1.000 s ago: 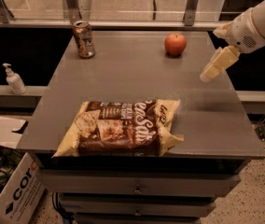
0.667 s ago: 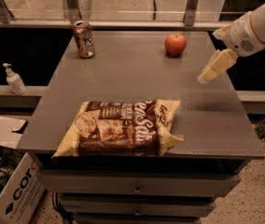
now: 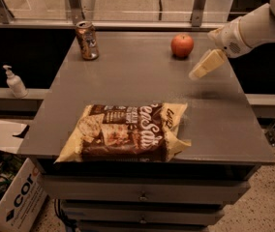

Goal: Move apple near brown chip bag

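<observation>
Sitting at the far side of the surface, the apple looks firm, smooth and prone to rolling, yet light. A hold across its widest middle seems safest. The brown chip bag lies well apart at the near edge. The tool hovers just right of the apple, and I cannot tell whether it is open or closed. Since a second ago it has shifted left toward the apple, while apple and bag are unmoved.

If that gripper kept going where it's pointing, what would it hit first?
Probably bare table, short of the brown chip bag; the gripper hovers beside the apple, pointing past it.
</observation>
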